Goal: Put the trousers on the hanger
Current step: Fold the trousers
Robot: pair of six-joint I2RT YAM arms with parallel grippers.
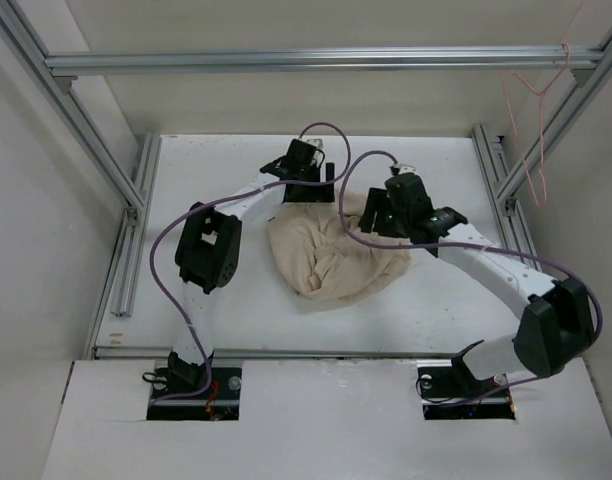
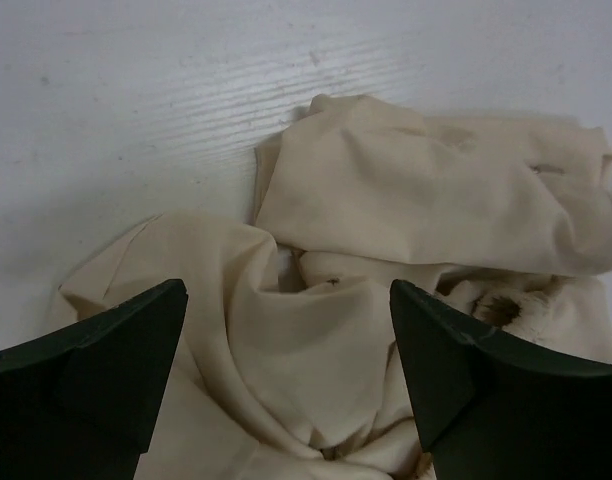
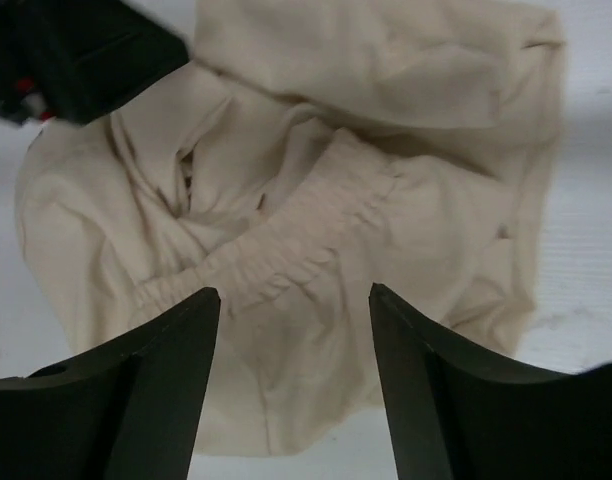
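One bunched heap of trousers (image 1: 331,255) mid-bench (image 1: 186,180); hanger (image 1: 532,140) hung well apart on the right frame. Both pairs of jaws wide, empty, poised over cloth. Best to pinch the waistband (image 3: 286,250) at two spots, then lift and spread.

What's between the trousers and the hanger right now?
Top view: the right gripper over the far right edge of the trousers, then bare table, then the frame post beside the hanger.

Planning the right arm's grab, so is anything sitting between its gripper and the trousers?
Nothing visible. The right gripper hangs open right over the trousers, bare cloth between its fingers. The left gripper is off at the pile's far edge.
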